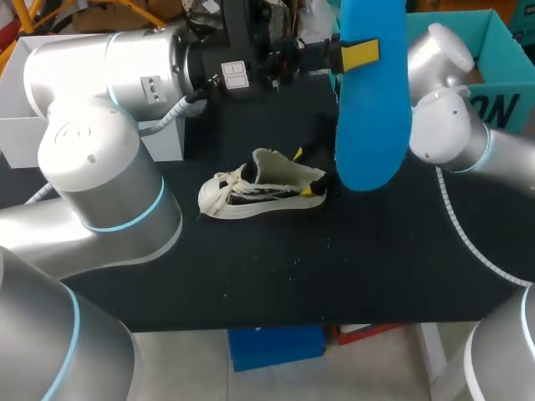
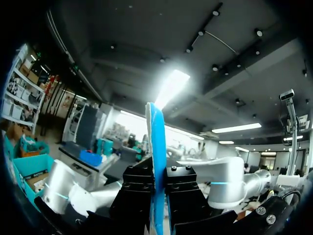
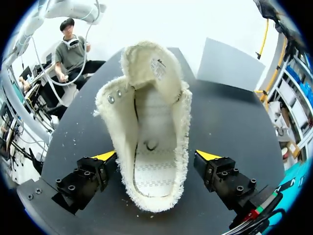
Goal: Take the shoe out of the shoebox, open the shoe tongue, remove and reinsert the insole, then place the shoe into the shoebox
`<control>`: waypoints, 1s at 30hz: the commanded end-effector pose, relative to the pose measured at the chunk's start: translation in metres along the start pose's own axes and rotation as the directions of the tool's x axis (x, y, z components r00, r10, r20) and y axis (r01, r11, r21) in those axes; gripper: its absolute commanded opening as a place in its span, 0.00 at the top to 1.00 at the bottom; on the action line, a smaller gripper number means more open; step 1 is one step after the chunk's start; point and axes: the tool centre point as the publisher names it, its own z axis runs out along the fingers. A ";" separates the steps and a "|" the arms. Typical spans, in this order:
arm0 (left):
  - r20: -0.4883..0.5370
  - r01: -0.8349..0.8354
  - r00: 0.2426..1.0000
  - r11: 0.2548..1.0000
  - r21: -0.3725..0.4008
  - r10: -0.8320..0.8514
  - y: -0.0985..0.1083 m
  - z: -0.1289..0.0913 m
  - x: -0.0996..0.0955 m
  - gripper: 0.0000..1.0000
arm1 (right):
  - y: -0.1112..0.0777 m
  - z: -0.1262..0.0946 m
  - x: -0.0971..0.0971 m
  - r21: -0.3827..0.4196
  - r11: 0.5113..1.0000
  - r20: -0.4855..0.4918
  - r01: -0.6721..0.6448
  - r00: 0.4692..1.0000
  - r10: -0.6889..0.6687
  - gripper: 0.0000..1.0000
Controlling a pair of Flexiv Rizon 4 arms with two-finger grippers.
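Our left tool [image 2: 157, 178] clamps blue foam insole [image 1: 372, 109] upper right; right tool [image 3: 156, 156] spread wide astride cream canvas shoe [image 3: 149, 112].

The shoe [image 1: 261, 188] is cream with dark side stripes. Above the shoe the insole [image 1: 370, 109] is bright blue. Under it the table [image 1: 334, 267] is black, and behind it the shoebox [image 1: 495, 46] is teal. Beside its heel the right gripper [image 3: 155, 164] has yellow fingertips [image 3: 208, 155].

On the teal shoebox [image 1: 506, 90] wall, large dark letters [image 1: 495, 109], partly hidden behind the right arm [image 1: 451, 125]. Inside the shoe [image 3: 151, 137] tongue, a small printed label [image 3: 157, 68], too small to make out. On the left arm [image 1: 109, 67] near its wrist, two white stickers [image 1: 235, 75], unreadable.
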 end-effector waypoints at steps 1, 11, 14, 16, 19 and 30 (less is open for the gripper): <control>0.003 -0.001 1.000 1.000 0.003 0.001 0.001 0.001 0.000 1.00 | -0.012 0.003 0.007 -0.094 0.995 0.011 -0.009 1.000 0.010 0.00; 0.003 -0.001 1.000 1.000 0.003 0.001 0.001 0.001 0.000 1.00 | -0.034 0.007 0.002 -0.158 0.986 0.040 -0.057 0.997 0.064 0.00; 0.003 -0.001 1.000 1.000 0.003 0.001 0.001 0.001 0.000 1.00 | -0.037 0.009 -0.001 -0.168 0.984 0.037 -0.053 0.998 0.060 0.00; 0.003 -0.001 1.000 1.000 0.003 0.001 0.001 0.001 0.000 1.00 | -0.039 0.010 -0.004 -0.182 0.982 0.042 -0.049 0.997 0.058 0.00; 0.003 -0.001 1.000 1.000 0.003 0.001 0.001 0.001 0.000 1.00 | -0.038 0.009 -0.008 -0.212 0.976 0.052 -0.042 0.997 0.054 0.00; 0.003 -0.001 1.000 1.000 0.003 0.001 0.001 0.001 0.000 1.00 | -0.035 -0.006 -0.015 -0.142 0.990 0.009 -0.003 1.000 0.004 0.00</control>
